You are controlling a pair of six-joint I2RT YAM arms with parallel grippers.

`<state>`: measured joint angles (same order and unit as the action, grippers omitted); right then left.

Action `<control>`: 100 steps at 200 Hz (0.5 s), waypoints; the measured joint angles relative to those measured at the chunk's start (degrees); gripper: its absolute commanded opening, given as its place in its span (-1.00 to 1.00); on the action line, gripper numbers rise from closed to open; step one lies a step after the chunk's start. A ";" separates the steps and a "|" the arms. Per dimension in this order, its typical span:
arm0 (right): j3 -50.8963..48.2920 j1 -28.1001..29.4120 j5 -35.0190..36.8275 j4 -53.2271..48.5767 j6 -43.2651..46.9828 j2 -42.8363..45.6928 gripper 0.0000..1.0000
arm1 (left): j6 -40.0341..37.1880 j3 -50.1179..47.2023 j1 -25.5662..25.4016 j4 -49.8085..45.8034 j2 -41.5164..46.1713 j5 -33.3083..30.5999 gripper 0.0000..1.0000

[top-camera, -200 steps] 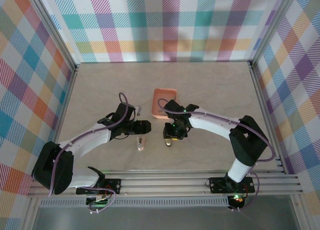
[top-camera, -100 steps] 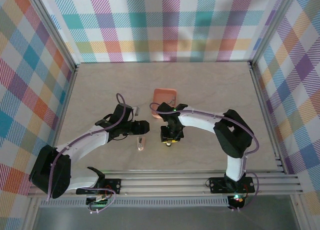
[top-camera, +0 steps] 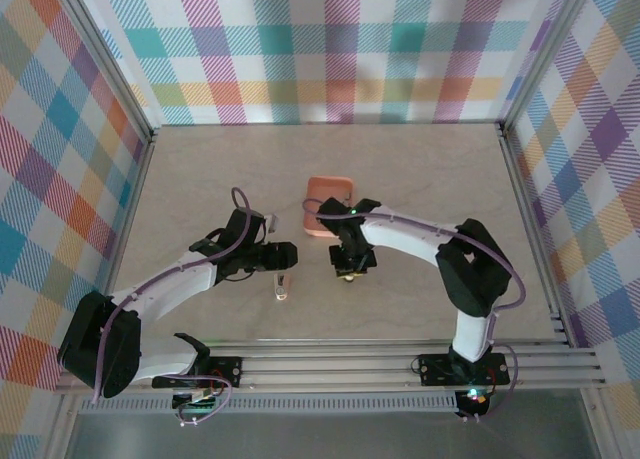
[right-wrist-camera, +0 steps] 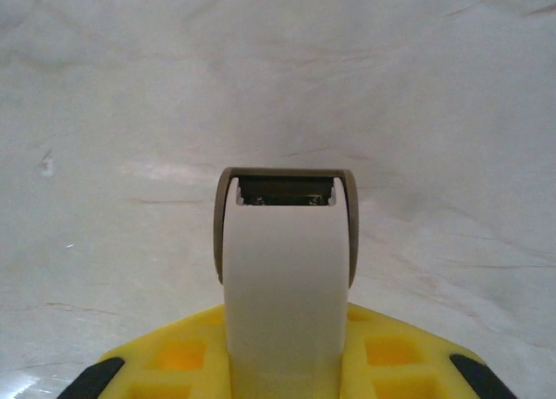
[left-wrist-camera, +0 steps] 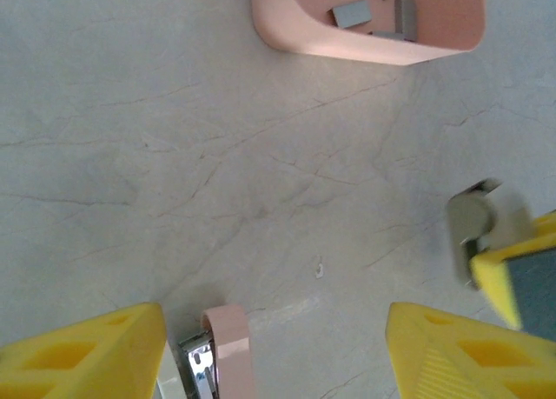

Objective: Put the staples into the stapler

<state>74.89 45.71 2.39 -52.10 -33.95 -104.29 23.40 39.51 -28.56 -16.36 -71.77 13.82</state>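
We see the left gripper (left-wrist-camera: 274,329) with its yellow fingers (left-wrist-camera: 87,355) spread wide and nothing held between them. The stapler (left-wrist-camera: 228,351) lies on the pale table (left-wrist-camera: 174,156) in the gap between those fingers, much closer to the finger on the left of the wrist view than to the other. Its pink body points away from the hand, with a shiny metal strip beside it. We cannot tell whether it touches that finger.

Well ahead of this hand sits the salmon-orange tray (left-wrist-camera: 287,25), and in it lie the staples (left-wrist-camera: 351,14), small grey strips that are loose and apart from each other.

The right gripper (right-wrist-camera: 287,329) is closed on a white part (right-wrist-camera: 287,269). The yellow pads press it from both sides, and it sticks out forward past the fingertips. Its far end has a grey-brown rim and a dark slot. From above, this hand (top-camera: 349,269) hangs just beside the near edge of the tray, and the stapler lies off to its side near the other hand.
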 measured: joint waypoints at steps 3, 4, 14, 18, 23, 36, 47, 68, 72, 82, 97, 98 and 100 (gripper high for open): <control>0.00 -0.59 0.24 -0.20 0.28 0.28 -0.58 | 0.15 0.00 0.00 -0.26 0.02 0.00 0.37; 0.00 -0.79 0.28 -0.26 0.39 0.35 -0.58 | 0.20 0.00 0.00 -0.48 0.04 0.00 0.37; -0.37 -3.85 1.05 -0.48 1.97 1.29 -0.58 | 0.83 0.00 0.00 -1.73 0.39 -0.02 0.38; -0.68 -5.51 1.36 -0.46 2.80 1.68 -0.57 | 1.07 0.00 0.00 -2.27 0.66 -0.02 0.39; -1.07 -7.39 1.66 -0.39 3.63 2.12 -0.57 | 1.38 0.00 0.00 -3.06 1.03 -0.02 0.39; -2.16 -12.98 2.23 -0.26 6.14 2.71 -0.57 | 2.19 0.00 0.00 -5.16 2.32 -0.22 0.39; -2.86 -17.33 2.67 -0.02 8.41 2.73 -0.57 | 2.82 0.00 0.00 -7.45 3.50 -0.76 0.39; -3.50 -24.35 3.37 0.35 12.41 2.56 -0.57 | 3.45 0.02 0.00 -11.32 4.79 -1.77 0.39; -3.52 -25.31 3.43 0.52 13.20 2.45 -0.57 | 3.67 0.02 -0.02 -12.13 4.90 -1.99 0.39; -3.54 -26.95 3.34 1.07 14.75 2.01 -0.56 | 3.93 0.07 -0.02 -13.79 4.94 -2.60 0.39; -3.54 -28.48 2.95 2.14 16.83 0.79 -0.56 | 4.28 0.07 -0.15 -15.98 4.92 -3.48 0.39; -3.54 -28.57 2.95 2.19 17.03 0.68 -0.56 | 4.31 0.07 -0.20 -16.17 4.92 -3.52 0.39; -3.54 -28.65 2.89 2.34 17.18 0.48 -0.56 | 4.33 0.07 -0.22 -16.35 4.92 -3.61 0.39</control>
<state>71.35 17.06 5.28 -49.76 -16.78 -103.81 27.73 39.57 -28.77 -32.71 -66.85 10.22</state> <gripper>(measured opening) 0.222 0.694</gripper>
